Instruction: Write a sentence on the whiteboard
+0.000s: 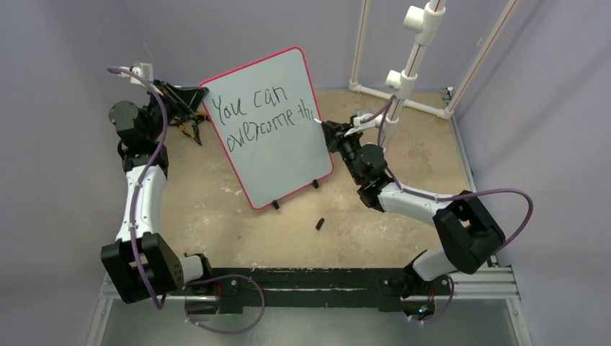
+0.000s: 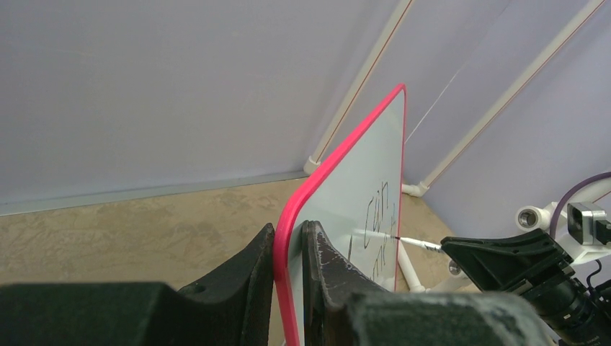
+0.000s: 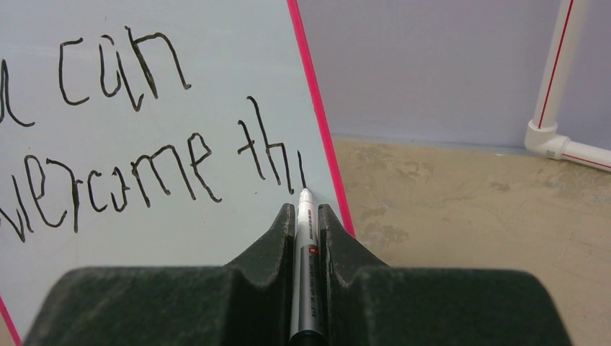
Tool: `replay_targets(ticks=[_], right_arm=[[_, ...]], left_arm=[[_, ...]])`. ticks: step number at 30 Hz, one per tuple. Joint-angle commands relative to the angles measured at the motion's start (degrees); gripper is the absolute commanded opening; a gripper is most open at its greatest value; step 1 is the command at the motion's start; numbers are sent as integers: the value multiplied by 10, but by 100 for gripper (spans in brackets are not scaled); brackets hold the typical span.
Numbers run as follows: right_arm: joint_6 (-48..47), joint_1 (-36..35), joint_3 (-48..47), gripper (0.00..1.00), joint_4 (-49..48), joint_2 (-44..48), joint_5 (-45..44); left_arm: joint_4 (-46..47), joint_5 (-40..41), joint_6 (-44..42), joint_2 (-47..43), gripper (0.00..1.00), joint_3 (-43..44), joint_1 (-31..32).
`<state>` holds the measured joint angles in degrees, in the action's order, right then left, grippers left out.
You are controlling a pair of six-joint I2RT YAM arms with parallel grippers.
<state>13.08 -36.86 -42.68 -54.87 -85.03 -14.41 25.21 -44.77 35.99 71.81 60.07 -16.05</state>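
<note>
Spotted the whiteboard (image 1: pixel 284 162) propped on the table (image 1: pixel 209 216), with left gripper (image 2: pixel 290 234) pinched on its pink rim and right gripper (image 3: pixel 306 213) clenched around a marker (image 3: pixel 305 274) at the end of the sentence (image 1: pixel 268 124). Looked light, stiff, slick and kinda tippy, so figured holding the rim made sense.

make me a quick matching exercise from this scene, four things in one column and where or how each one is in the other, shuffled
Column A
1 whiteboard
2 marker
3 left gripper
4 small black piece

Column B
a lying loose on the table
b shut on the board's red rim
c standing on black feet
d held by the right gripper, tip at the board

Pairs: 1-c, 2-d, 3-b, 4-a
</note>
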Motion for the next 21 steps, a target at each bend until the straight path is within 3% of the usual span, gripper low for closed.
replay_targets(ticks=[1,8,21], right_arm=[[28,6,8,0,0,18,-11],[24,6,-9,0,-23,40,-2],[1,6,-67,0,-41,-1,-12]], left_arm=[[2,-2,-3,3,15,-10,-3],[3,-2,-4,3,15,-10,-3],[4,-3,-3,3,15,-10,-4]])
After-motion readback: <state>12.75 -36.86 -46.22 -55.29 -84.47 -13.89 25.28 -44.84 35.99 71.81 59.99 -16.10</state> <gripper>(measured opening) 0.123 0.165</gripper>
